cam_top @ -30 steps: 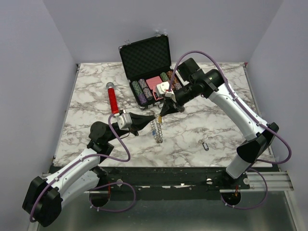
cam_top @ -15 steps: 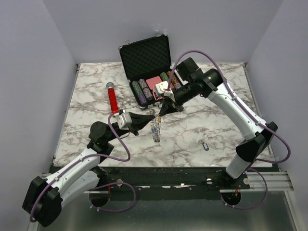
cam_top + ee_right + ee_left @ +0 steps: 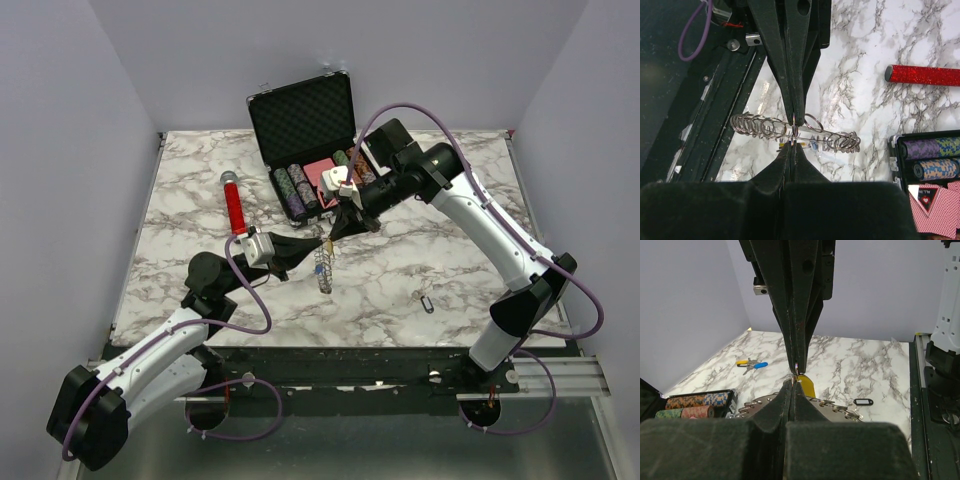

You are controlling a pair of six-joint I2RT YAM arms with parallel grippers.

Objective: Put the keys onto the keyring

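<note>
The keyring (image 3: 322, 270), a big silver ring fringed with small rings, hangs on edge above the marble at mid-table. My left gripper (image 3: 318, 244) is shut on its top rim. My right gripper (image 3: 334, 236) meets it tip to tip and is shut on a yellow-tagged key (image 3: 806, 386) right at the ring. In the right wrist view the keyring (image 3: 845, 141) runs crosswise between both pairs of tips. A black-tagged key (image 3: 427, 302) lies on the table to the right. Two more keys (image 3: 752, 364), tagged yellow and blue, lie farther off.
An open black case (image 3: 310, 120) with poker chips and cards stands at the back, just behind the right gripper. A red glitter microphone (image 3: 234, 205) lies to the left of it. The table's front edge and black rail (image 3: 715, 125) run below the keyring.
The keyring has stayed nearly still with the left gripper. The right gripper has barely moved, staying tip to tip. Both stay shut.
</note>
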